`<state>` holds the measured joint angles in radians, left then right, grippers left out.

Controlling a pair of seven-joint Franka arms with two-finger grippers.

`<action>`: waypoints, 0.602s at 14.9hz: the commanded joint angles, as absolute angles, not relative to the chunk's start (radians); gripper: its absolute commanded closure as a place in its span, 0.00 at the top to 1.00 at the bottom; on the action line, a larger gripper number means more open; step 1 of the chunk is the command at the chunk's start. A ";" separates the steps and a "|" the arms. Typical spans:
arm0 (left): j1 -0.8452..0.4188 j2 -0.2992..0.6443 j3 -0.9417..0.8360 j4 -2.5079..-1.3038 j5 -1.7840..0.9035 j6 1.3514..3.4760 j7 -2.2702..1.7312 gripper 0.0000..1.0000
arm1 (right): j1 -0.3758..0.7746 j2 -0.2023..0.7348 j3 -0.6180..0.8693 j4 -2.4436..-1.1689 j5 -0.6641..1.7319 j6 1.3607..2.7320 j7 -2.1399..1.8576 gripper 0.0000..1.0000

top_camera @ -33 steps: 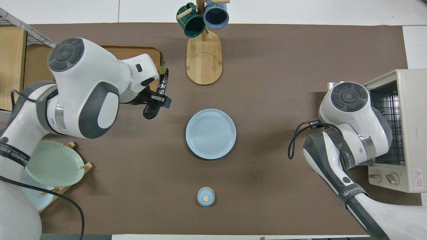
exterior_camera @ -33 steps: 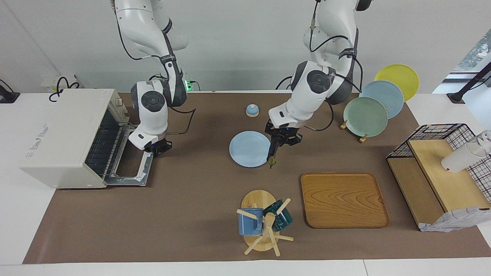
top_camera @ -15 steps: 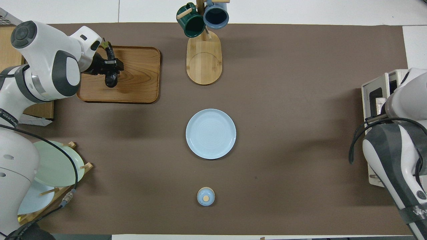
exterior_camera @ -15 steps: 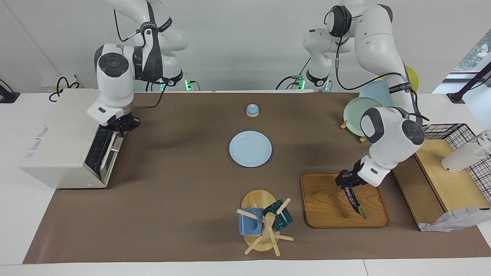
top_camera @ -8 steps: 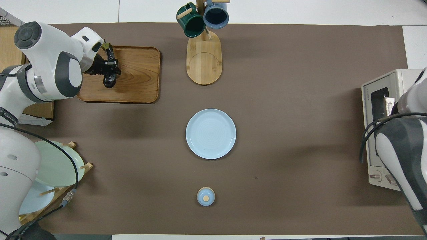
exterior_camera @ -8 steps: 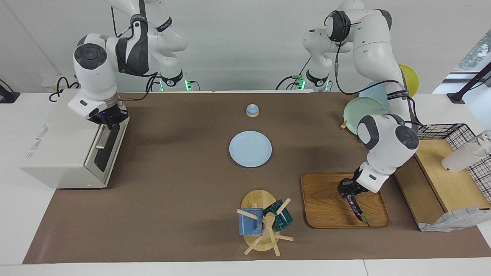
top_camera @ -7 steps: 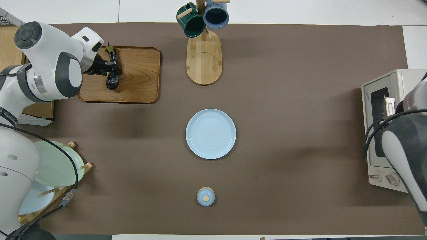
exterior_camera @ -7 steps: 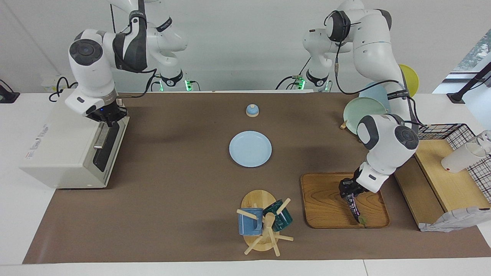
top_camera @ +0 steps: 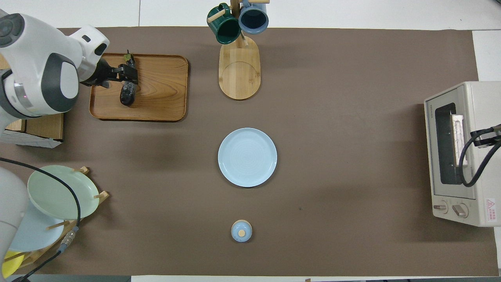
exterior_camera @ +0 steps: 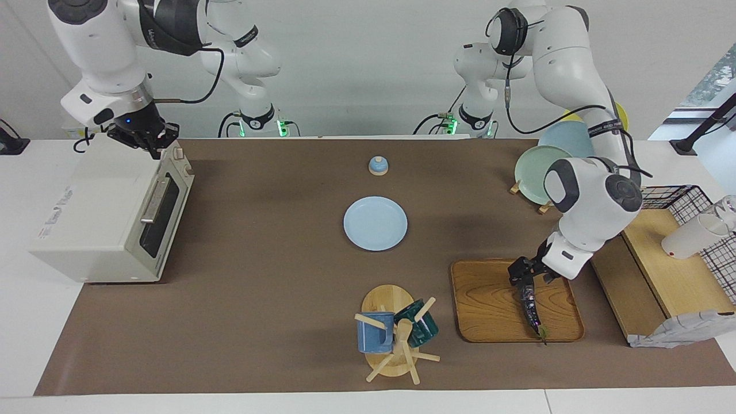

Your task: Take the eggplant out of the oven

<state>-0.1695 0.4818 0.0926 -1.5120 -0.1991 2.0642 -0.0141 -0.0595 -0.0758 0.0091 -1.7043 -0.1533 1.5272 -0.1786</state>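
Since half a second ago the left gripper has spread its fingers and let go of the eggplant, which now lies flat on the wooden tray, near the tray's middle, a little toward the left arm's end of the table, stem tip near the middle of the edge farthest from the robots. The gripper hangs just over the eggplant's blunt end, fingers apart and empty. Meanwhile the right gripper has lifted clear of the oven; it is up over the oven's top edge, fingertips pressed together on nothing. The oven door is shut.

By the look of it, the job is in its last step: eggplant out and set down, oven closed. What remains is probably only pulling both arms up and back without nudging the eggplant.

The eggplant is long, slim, glossy and near black; it could roll. The tray is a rounded rectangle of grained wood with a low rim. The oven is a boxy off-white metal case with a dark glass window and bar handle.
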 commanded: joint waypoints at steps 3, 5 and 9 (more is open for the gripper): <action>-0.164 0.307 0.117 -1.528 -0.126 1.866 -0.106 1.00 | -0.077 -0.043 0.012 -1.657 -0.055 1.454 -0.195 1.00; -0.160 0.232 0.114 -1.528 -0.092 1.795 -0.104 1.00 | -0.066 -0.041 0.015 -1.641 -0.055 1.431 -0.189 1.00; -0.163 0.109 0.115 -1.531 -0.086 1.640 -0.107 1.00 | -0.072 -0.032 0.017 -1.637 -0.060 1.427 -0.187 1.00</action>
